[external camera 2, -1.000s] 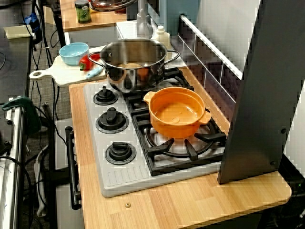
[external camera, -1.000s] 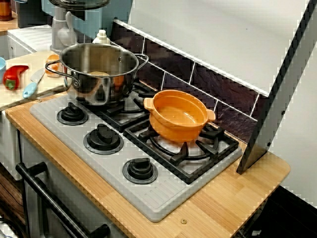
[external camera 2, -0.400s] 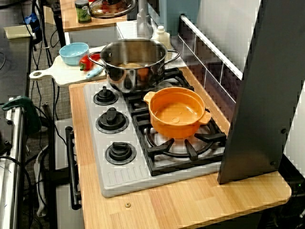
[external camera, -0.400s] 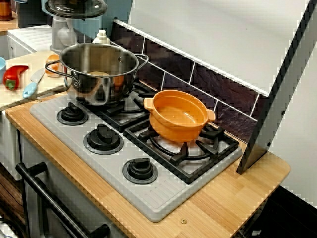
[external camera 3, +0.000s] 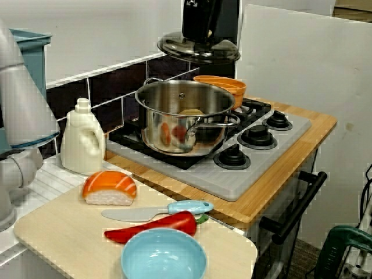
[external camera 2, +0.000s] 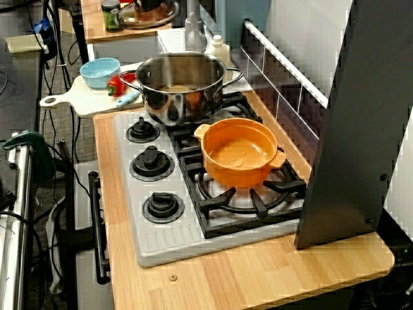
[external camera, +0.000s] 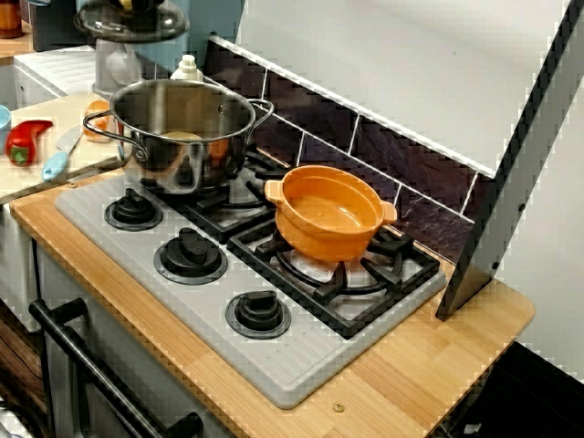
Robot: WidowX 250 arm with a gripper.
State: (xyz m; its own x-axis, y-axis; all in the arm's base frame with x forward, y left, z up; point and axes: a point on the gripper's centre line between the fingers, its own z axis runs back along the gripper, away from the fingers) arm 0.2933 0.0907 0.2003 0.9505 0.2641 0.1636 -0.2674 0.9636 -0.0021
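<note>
Your pincer (external camera 3: 199, 36) is clenching the knob of the glass lid (external camera 3: 197, 52). The knob itself is hiding between the jaws, but the lid is hanging level in the air with nothing else bearing it, so I am judging the grip as firm. In the view from the board end, the lid is floating well above the steel pot (external camera 3: 185, 116), apart from its rim. In the view from the stove's front it is showing high up at the picture's top left. I cannot tell whether it is sitting squarely over the pot or off to one side.

As things are lying, the lifting part is looking done: the lid is clear of every surface. The placing part is not. The lid is resting on neither pot nor table (external camera: 429, 365), and the steel pot is standing open on the rear burner of the stove (external camera: 210, 315), with something pale lying inside.

The orange pot (external camera: 327, 217) is sitting empty and uncovered on the next burner, just beside the steel one. Past the stove, a white bottle (external camera 3: 83, 139) is standing by the wall. A board (external camera 3: 52, 232) is carrying a sushi piece (external camera 3: 109, 188), a knife (external camera 3: 157, 210), a red pepper (external camera 3: 152, 226) and a blue bowl (external camera 3: 164, 257).
</note>
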